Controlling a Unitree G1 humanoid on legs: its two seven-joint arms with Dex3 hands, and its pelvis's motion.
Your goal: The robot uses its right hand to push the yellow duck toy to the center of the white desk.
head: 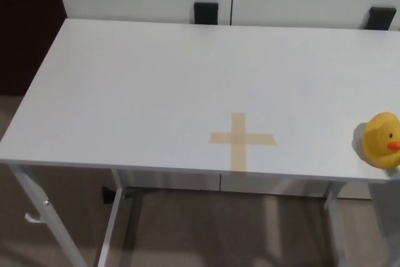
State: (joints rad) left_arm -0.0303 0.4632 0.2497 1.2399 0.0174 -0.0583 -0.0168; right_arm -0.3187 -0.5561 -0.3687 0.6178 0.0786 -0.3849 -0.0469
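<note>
From my remote station I see neither robot hand in frame; the yellow rubber duck toy (382, 140) sits on the white rectangular desk (156, 85), well right of the tan tape cross (241, 140).

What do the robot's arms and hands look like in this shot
Nothing can be described: neither arm nor hand shows in the head view. It shows only the white desk, a tan tape cross near its front edge, and the yellow duck toy at the picture's right edge.
</note>
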